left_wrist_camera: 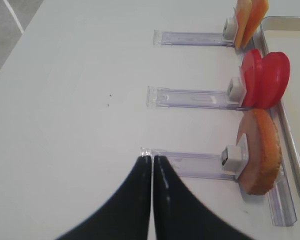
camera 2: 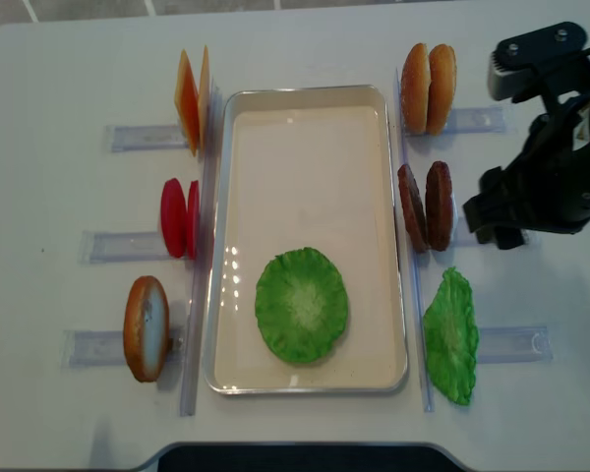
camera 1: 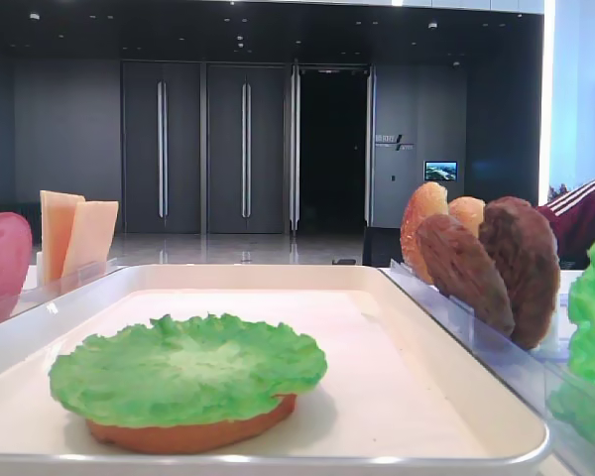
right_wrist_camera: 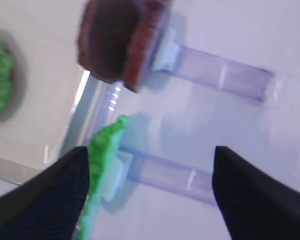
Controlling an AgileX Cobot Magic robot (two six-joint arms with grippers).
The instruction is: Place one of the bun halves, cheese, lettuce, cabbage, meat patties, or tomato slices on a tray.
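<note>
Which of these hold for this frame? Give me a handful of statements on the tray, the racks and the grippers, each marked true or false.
1. A lettuce leaf lies on a bun half in the tray. True.
2. Two meat patties stand in a rack to the right of the tray. True.
3. The right gripper holds a patty. False: it is open and empty, above the rack lettuce.
4. The tomato slices lie flat inside the tray. False: they stand on edge in a rack left of it.
5. The left gripper is shut with nothing in it. True.
</note>
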